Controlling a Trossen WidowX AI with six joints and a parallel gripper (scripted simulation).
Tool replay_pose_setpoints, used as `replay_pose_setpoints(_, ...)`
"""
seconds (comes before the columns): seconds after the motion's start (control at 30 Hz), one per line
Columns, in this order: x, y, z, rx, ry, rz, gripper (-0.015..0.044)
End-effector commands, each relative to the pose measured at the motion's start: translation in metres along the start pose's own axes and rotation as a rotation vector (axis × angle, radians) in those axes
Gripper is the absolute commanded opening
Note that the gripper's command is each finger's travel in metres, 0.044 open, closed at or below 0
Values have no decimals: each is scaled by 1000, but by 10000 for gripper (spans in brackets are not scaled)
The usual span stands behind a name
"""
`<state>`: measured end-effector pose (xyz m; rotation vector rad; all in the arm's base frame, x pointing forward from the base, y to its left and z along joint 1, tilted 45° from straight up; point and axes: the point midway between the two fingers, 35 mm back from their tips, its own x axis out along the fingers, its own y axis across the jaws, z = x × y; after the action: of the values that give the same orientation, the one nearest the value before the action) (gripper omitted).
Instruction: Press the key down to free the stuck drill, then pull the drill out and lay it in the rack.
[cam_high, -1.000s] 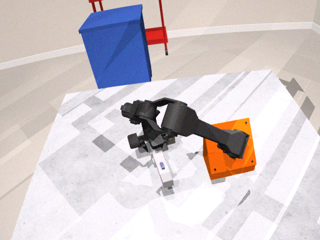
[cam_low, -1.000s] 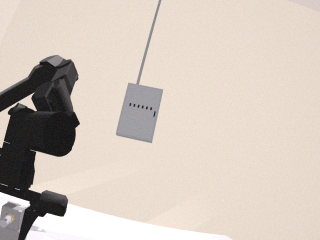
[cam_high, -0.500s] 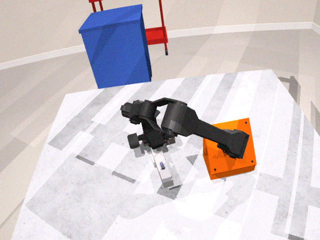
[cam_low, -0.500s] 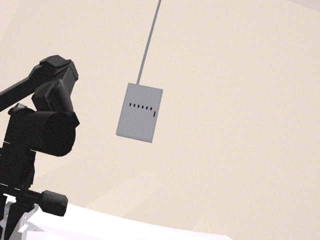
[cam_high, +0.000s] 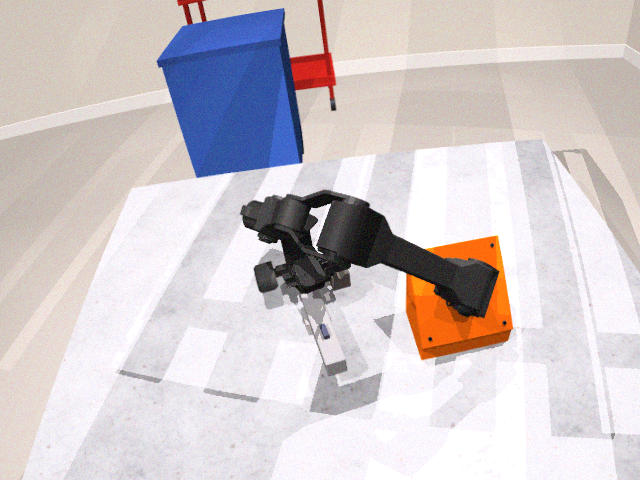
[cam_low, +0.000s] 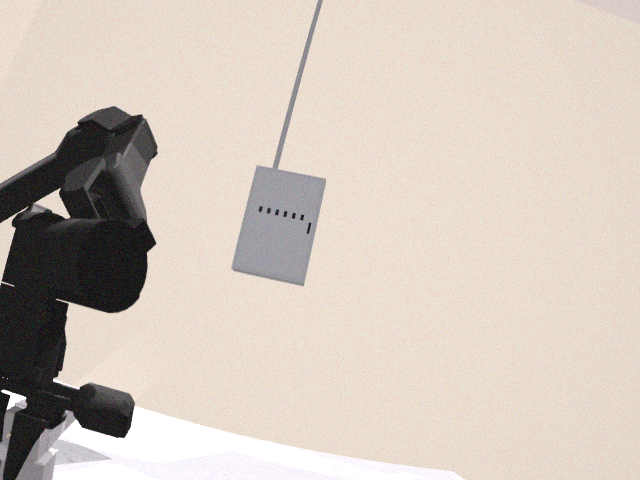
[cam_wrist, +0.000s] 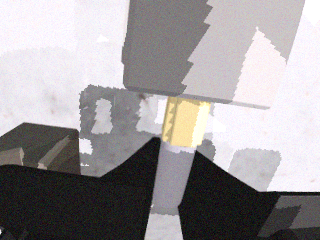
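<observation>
A long pale housing (cam_high: 333, 351) (cam_wrist: 200, 50) lies on the table. A small dark blue key (cam_high: 324, 331) sits on its top; I cannot tell how far down it is. The drill, with a yellow collar (cam_wrist: 186, 122) and a grey shank (cam_wrist: 172, 175), sticks out of the housing's near end in the wrist view. My gripper (cam_wrist: 166, 146) is shut on the drill's shank, with the collar between the fingertips and the housing. In the top view the arm hides the grip. A grey-brown block (cam_wrist: 40, 145) (cam_high: 341, 279), perhaps the rack, stands beside the gripper, partly hidden.
The arm reaches over from an orange base box (cam_high: 465, 330) right of the housing in the top view. Beyond the table's far edge stand a blue cabinet (cam_high: 232, 103) and a red cart (cam_high: 312, 72). The exterior view shows a grey panel (cam_low: 279, 242) on the wall.
</observation>
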<state>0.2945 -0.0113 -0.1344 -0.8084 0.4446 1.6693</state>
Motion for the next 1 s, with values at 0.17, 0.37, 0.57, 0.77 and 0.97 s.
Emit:
replay_pose_setpoints(0.17,1,1,-15,-2,1,2,0)
replay_pose_setpoints(0.37,1,1,-24,-2,2,2,0)
replay_pose_setpoints(0.57,2,1,-31,-3,2,2,0)
replay_pose_setpoints(0.77,1,0,-26,0,2,0,157)
replay_pose_setpoints(0.97,1,0,-25,-1,2,0,315)
